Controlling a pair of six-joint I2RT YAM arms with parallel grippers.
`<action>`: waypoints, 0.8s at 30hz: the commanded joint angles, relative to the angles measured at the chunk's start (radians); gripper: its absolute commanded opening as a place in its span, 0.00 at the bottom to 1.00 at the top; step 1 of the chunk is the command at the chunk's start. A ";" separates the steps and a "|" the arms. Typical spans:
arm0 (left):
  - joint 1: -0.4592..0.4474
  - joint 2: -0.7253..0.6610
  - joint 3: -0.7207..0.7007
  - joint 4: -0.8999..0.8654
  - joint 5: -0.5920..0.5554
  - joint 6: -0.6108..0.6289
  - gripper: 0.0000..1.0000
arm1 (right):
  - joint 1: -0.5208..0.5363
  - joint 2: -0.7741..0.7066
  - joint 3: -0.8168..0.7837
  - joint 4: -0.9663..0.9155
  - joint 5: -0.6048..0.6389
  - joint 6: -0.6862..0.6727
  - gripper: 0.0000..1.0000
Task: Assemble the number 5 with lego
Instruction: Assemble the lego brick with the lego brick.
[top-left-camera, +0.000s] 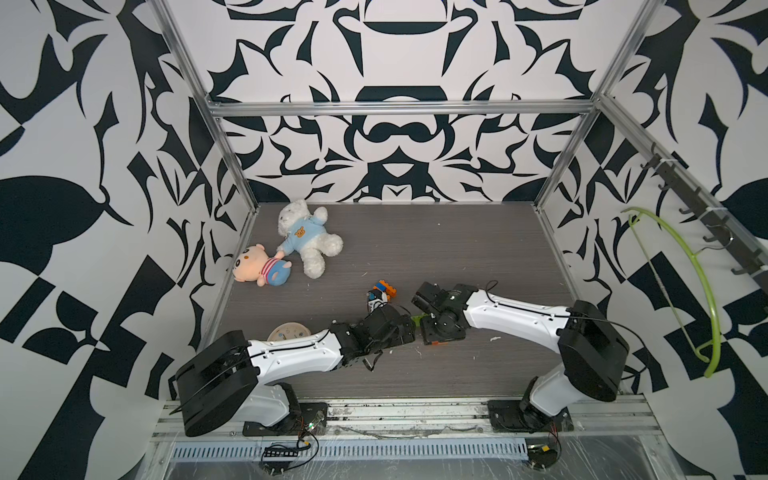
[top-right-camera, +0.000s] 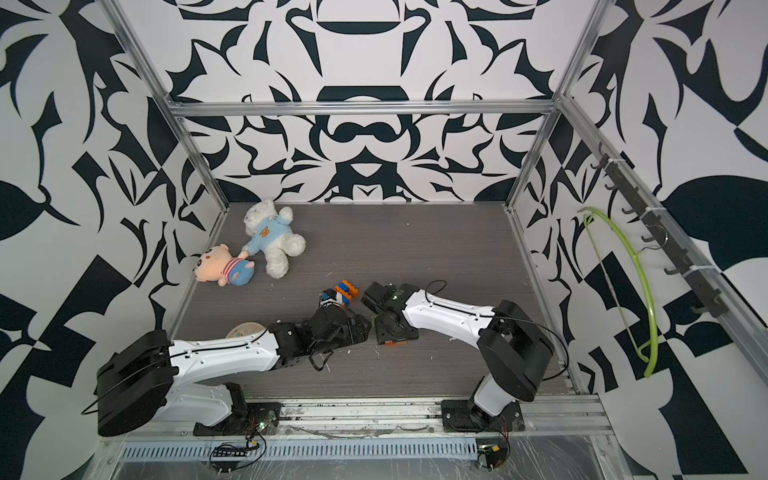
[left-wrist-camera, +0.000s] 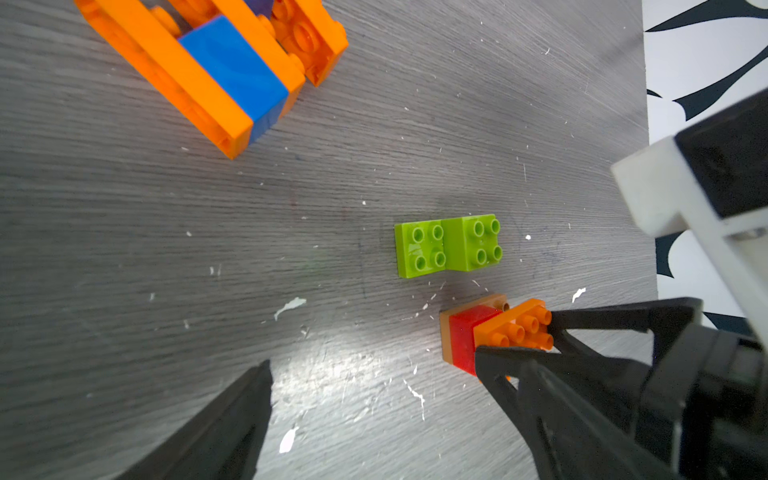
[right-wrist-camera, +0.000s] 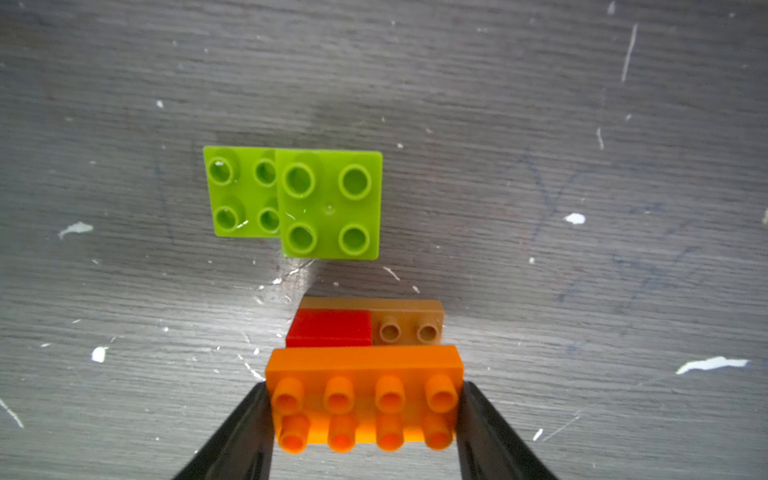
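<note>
Clamping orange brick by its short ends with right gripper, bottom centre of right wrist view, on top of red brick and brown plate, seated or not unclear; nothing between left gripper's wide-spread jaws. Just above these, lime pair lying loose on table; at upper left of left wrist view, orange-blue section well apart. Looks about midway: loose pieces and section yet to be joined into a 5.
</note>
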 joint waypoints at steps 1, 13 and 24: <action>0.003 0.016 0.021 -0.024 -0.018 0.003 0.99 | 0.004 0.054 -0.011 -0.035 0.000 0.009 0.62; 0.003 0.020 0.028 -0.036 -0.024 0.001 0.99 | 0.004 0.065 -0.003 -0.054 0.007 0.016 0.61; 0.003 0.040 0.044 -0.034 -0.022 0.006 0.99 | 0.003 0.022 -0.018 -0.047 0.008 0.015 0.61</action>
